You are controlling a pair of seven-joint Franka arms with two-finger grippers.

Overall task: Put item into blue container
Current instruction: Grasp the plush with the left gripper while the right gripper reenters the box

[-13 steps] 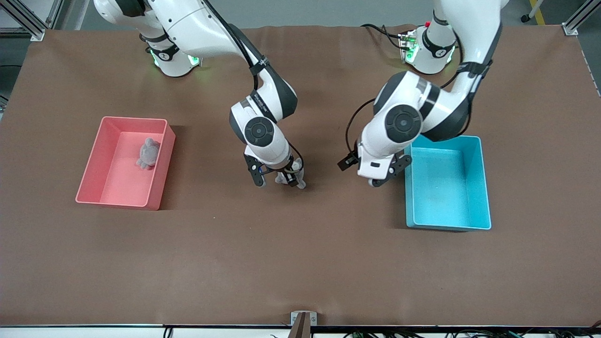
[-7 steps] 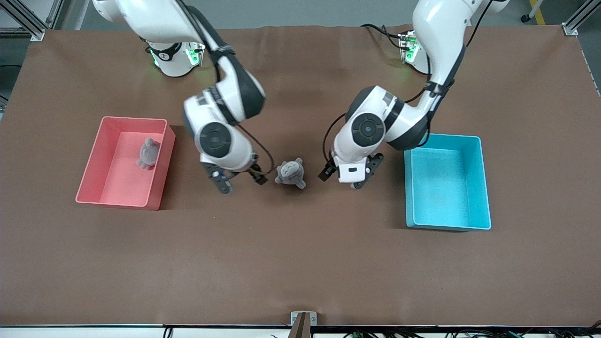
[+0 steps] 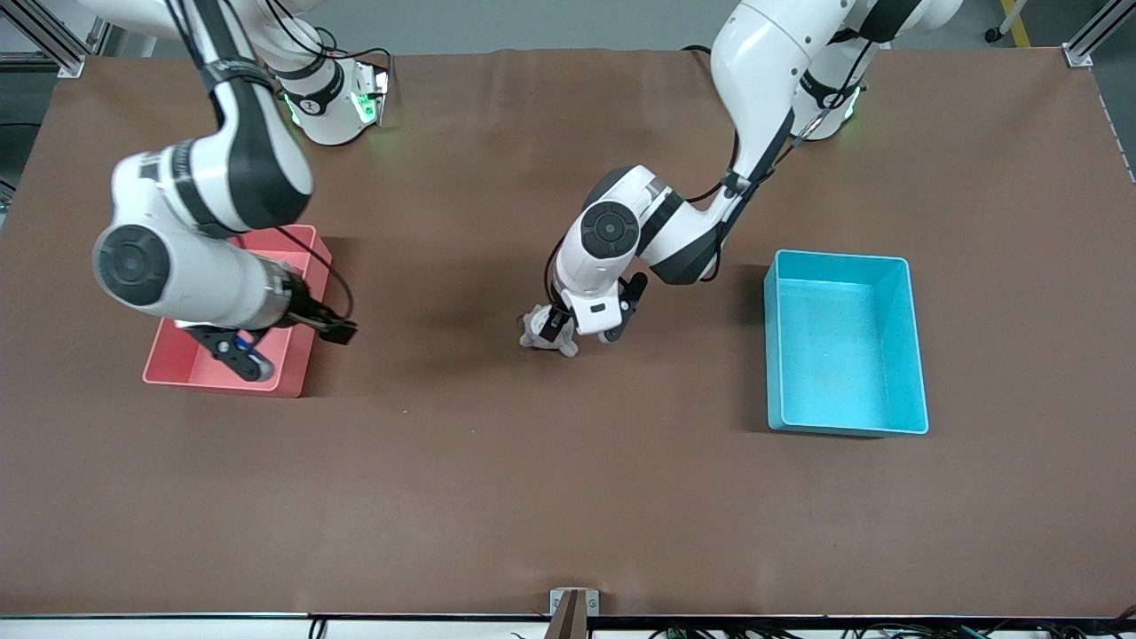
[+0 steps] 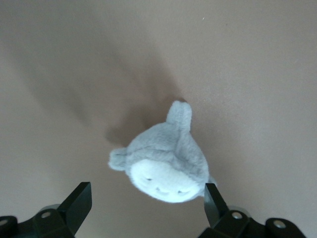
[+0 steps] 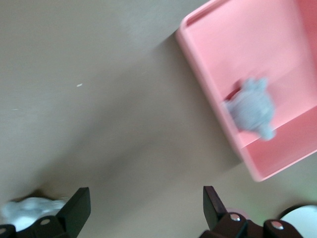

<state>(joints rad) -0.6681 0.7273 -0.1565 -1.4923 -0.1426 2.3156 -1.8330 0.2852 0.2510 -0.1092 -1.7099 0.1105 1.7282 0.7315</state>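
A small grey plush toy (image 3: pixel 538 330) with a white face lies on the brown table about midway between the two bins. My left gripper (image 3: pixel 586 328) hangs open just over it. In the left wrist view the toy (image 4: pixel 163 158) sits just ahead of the gap between the left gripper's (image 4: pixel 146 208) fingers, untouched. The cyan-blue container (image 3: pixel 834 355) stands empty toward the left arm's end of the table. My right gripper (image 3: pixel 288 346) is open over the pink bin's edge, and the right wrist view shows the right gripper (image 5: pixel 144 208) holding nothing.
The pink-red bin (image 3: pixel 306 257) stands toward the right arm's end, partly covered by the right arm. The right wrist view shows a second grey plush (image 5: pixel 250 106) lying inside the pink bin (image 5: pixel 257 44). Bare brown table lies between the toy and the blue container.
The right gripper swung away from the toy to the pink bin. The left arm moved from beside the blue container to over the toy.
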